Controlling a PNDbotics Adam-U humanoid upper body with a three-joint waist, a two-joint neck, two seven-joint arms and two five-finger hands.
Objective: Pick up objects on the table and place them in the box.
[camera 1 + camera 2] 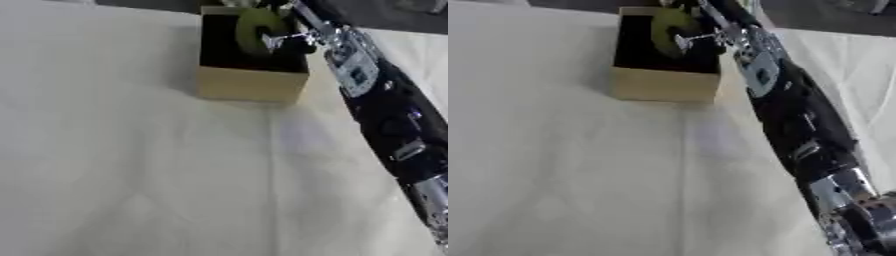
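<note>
Green ring (254, 30) at robot hand (293, 37), over box (249, 82)

The right arm (385, 110) stretches from the lower right corner diagonally up to the top centre. Its robot hand (284, 37) has fingers at a green thing (249, 30).
</note>
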